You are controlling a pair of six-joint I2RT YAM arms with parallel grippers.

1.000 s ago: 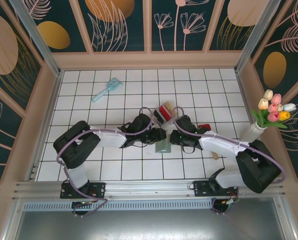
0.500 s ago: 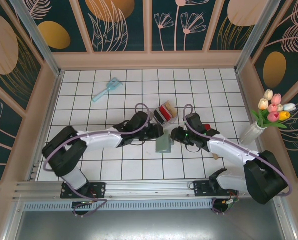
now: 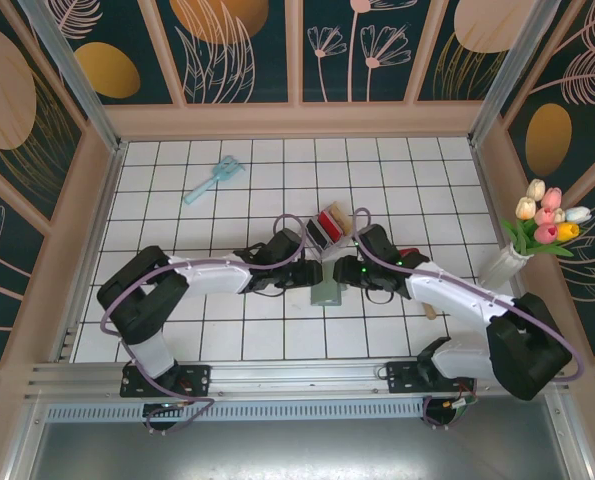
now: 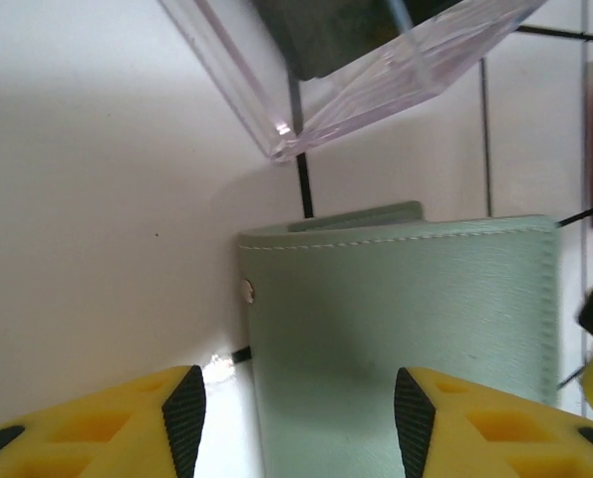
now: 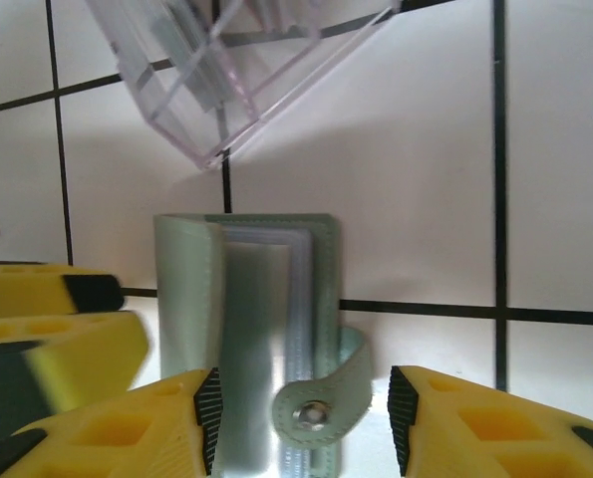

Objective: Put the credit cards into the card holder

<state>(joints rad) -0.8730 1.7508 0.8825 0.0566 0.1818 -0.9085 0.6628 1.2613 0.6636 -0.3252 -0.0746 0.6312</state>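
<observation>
The grained, stitched, sage-green rectangular card holder (image 5: 256,329) is laid flat on white tiles (image 5: 426,199) near a clear plastic box (image 5: 226,90), its snap strap (image 5: 321,403) pointed at the right claw (image 5: 301,398). That and the left claw (image 4: 298,398) are seen parted, nothing grasped.

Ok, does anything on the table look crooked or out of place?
The clear box sits skewed to the tile grid, and the card holder has its snap strap sticking out unfastened. Nothing looks spilled or damaged.

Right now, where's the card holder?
Top view: the card holder lies mid-table between the left gripper and right gripper, just nearer the bases than the clear box.
</observation>
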